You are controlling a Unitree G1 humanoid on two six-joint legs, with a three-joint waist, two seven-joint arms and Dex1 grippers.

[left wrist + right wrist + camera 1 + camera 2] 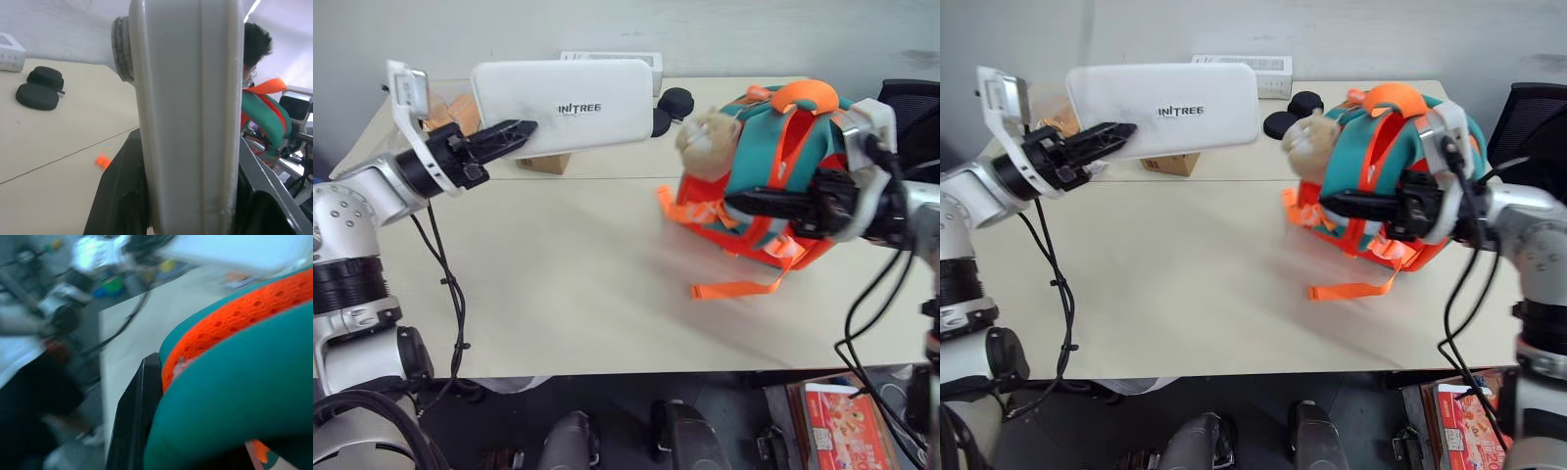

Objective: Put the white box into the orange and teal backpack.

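The white box (563, 108), flat with rounded corners and dark lettering, hangs above the table's back left. My left gripper (524, 129) is shut on its left end; in the left wrist view its black fingers (122, 196) clamp the box's edge (186, 117). The orange and teal backpack (803, 137) stands on the right of the table, a tan plush animal (705, 137) on its front. My right gripper (736, 204) reaches across the backpack's front and is shut on its teal and orange padded strap (244, 382).
A brown cardboard box (543, 163) sits behind and below the white box. A long white carton (612, 59) lies at the table's back edge, two black discs (675, 101) beside it. An orange strap (734, 289) trails on the tabletop. A black chair (911, 108) stands right.
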